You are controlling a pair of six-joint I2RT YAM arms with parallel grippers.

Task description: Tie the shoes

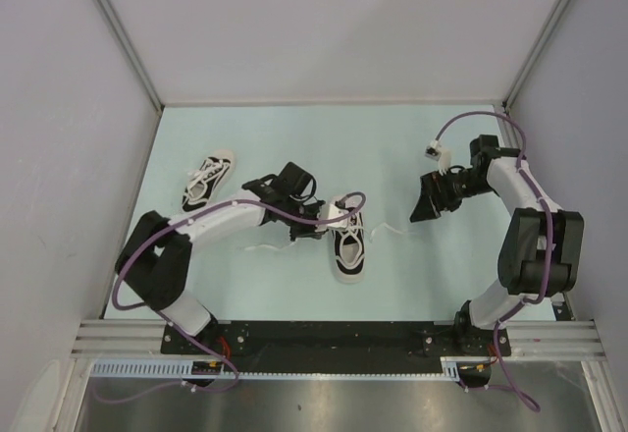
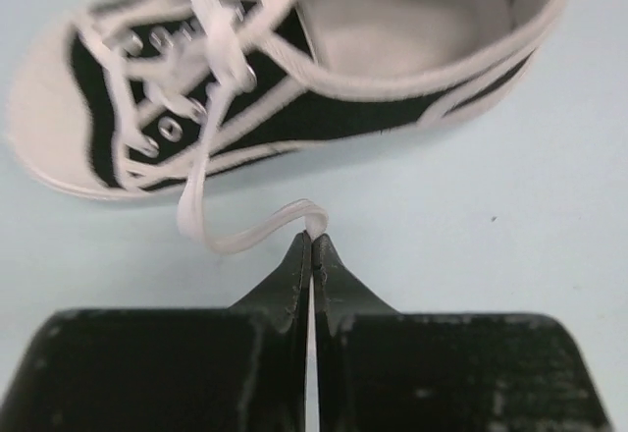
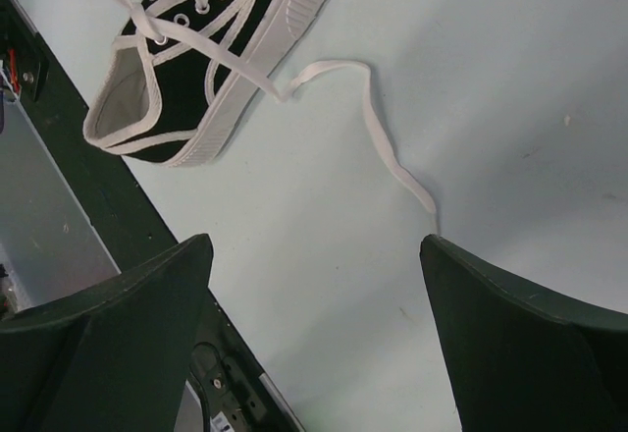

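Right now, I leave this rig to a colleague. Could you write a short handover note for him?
Left hand: shut on one lace of the middle shoe.
Right hand: open, holding nothing, above the other lace, which lies loose on the table.
Second shoe: far left, apart from both hands.
Done: one lace gripped.
Left: grip the other lace, tie this shoe, then see to the second.

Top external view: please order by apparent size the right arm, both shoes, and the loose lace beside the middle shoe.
1. right arm
2. middle shoe and left shoe: alike, not ranked
3. loose lace, smallest
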